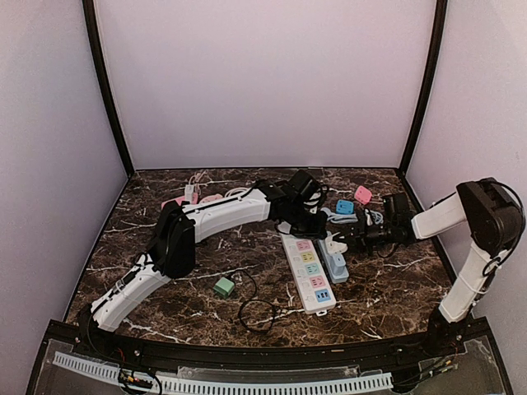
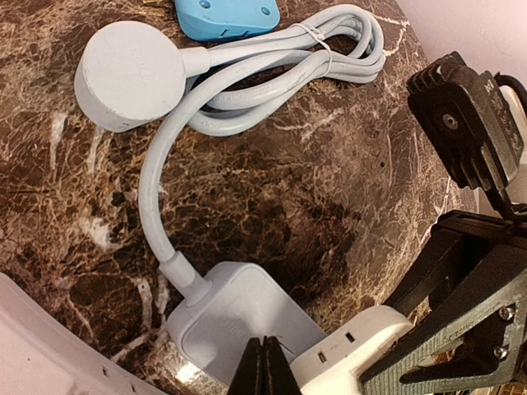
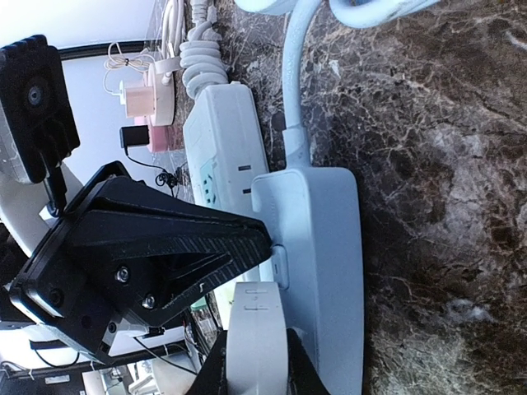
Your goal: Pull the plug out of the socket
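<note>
Clamped in the right gripper (image 3: 255,374), the white plug (image 3: 255,321) sits in the grey socket strip (image 3: 321,239), right of the middle of the table (image 1: 189,309). The left gripper (image 2: 263,366), fingers closed together, seems to bear down on the strip. I judge a straight, untwisted pull with the strip pinned works best. How deeply the plug is seated is hidden, and the right fingers are cropped.

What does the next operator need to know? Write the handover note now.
Left tool: shut, tips against the grey power strip, apparently bracing it.
Right tool: shut on the white plug.
The grey power strip lies on the table beside a white power strip. The white plug looks seated in it.
Done: both tools in position.
Left: pull the white plug free while the strip is held down.
</note>
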`<state>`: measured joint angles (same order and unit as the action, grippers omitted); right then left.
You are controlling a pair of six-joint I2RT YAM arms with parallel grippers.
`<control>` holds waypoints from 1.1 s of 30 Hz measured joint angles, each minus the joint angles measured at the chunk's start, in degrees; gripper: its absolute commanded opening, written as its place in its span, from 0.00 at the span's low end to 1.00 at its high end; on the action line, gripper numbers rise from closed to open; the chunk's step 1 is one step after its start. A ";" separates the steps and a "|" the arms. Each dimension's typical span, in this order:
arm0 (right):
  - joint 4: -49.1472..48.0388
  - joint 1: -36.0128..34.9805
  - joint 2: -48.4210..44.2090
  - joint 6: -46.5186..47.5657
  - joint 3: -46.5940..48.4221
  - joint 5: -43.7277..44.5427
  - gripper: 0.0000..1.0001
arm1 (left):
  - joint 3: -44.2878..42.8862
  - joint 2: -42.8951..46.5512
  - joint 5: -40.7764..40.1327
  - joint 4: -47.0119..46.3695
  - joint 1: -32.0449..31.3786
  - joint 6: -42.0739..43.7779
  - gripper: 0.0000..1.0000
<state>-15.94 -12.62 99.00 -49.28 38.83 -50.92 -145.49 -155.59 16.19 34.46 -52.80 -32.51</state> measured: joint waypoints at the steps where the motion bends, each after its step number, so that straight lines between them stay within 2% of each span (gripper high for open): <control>1: 0.72 0.00 -0.39 0.57 0.07 0.37 0.00 | 0.00 0.00 0.00 -0.02 -0.04 0.00 0.01; 10: 2.45 -0.02 -1.18 0.07 0.42 0.92 0.00 | 0.00 0.00 -0.11 -0.04 -0.20 0.00 0.01; 33: -5.35 1.79 1.33 -8.31 -1.25 -4.90 0.00 | -0.20 0.00 -0.87 0.81 -0.42 0.83 0.01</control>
<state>-21.30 -10.83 100.33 -57.58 37.58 -55.81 -145.69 -155.59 15.31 35.27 -53.21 -31.68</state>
